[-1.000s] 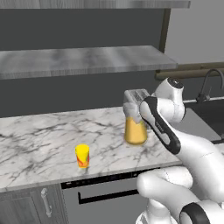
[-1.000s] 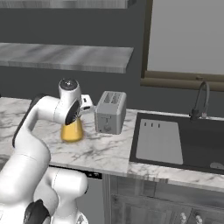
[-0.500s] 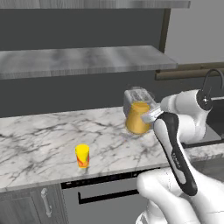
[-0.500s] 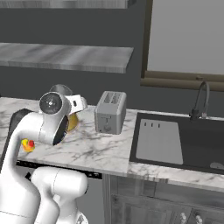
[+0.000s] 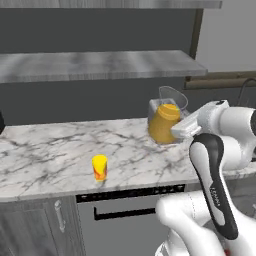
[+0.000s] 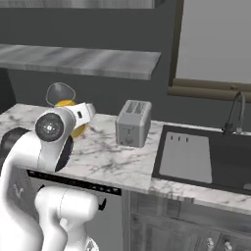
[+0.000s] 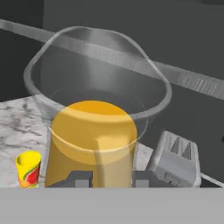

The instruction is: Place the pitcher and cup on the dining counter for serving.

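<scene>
The tool [image 7: 106, 177] is closed on the handle of the pitcher [image 5: 165, 120], its two fingertips [image 7: 78, 178] pressed to either side of the handle. The pitcher is tilted and appears lifted just above the marble worktop [image 5: 45, 155], in front of the toaster [image 6: 132, 122]. The cup [image 5: 99, 167] stands upright on the worktop, well apart from the toaster.

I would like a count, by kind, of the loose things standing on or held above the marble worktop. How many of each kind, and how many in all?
Pitcher: 1
Cup: 1
Toaster: 1
Total: 3
</scene>
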Tool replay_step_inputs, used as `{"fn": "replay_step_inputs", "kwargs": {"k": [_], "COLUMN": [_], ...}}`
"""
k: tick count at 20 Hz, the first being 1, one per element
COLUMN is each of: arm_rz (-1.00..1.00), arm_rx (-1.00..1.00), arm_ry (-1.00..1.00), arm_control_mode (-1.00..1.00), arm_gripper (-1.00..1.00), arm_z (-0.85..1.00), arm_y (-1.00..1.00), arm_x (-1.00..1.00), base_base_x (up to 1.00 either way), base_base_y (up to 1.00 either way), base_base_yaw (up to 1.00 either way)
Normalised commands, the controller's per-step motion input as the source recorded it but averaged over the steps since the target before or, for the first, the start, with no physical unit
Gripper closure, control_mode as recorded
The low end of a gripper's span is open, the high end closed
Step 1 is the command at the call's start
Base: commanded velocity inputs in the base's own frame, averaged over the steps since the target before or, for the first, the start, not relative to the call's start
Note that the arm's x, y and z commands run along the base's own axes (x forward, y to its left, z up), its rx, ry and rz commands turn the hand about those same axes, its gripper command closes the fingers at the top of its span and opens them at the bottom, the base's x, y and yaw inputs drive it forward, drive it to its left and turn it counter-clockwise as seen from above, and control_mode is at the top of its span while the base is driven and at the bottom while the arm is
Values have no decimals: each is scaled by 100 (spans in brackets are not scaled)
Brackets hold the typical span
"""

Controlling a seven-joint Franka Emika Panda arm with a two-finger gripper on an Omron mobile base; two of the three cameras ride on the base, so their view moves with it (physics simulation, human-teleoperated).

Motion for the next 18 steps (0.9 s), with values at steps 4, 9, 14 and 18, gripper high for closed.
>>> {"fn": "replay_step_inputs", "kwargs": {"k": [4,9,14,18], "arm_rz": [0,0,0,0], "arm_rx": [0,0,0,0], "arm_ry": [0,0,0,0], "arm_control_mode": [100,100,100,100], "arm_gripper": [100,100,100,100], "arm_z": [0,0,0,0], "arm_y": [0,0,0,0], "arm_x": [0,0,0,0], "base_base_x": [-81,-37,-13,-6], "base_base_y": [-3,3,9,17], "base_base_yaw": [83,100,100,100]}}
